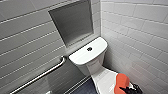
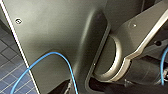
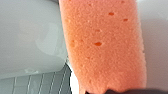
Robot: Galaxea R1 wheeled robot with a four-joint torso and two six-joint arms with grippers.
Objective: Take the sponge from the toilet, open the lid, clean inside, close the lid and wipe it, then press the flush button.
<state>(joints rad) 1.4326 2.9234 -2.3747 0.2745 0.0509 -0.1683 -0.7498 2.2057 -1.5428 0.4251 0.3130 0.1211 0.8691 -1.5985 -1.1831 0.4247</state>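
My right gripper point(image 1: 128, 89) low at the right of the head view, dark fingers point(image 1: 123, 88) clamped on the sponge point(image 1: 122, 80), sponge standing above them, left wrist view close on my dark plate point(image 2: 60, 32), jointed bar point(image 2: 140, 35), blue cable point(image 2: 68, 62) looping across.

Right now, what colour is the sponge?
The sponge is orange-red with little darker holes. It shows best in the right wrist view.
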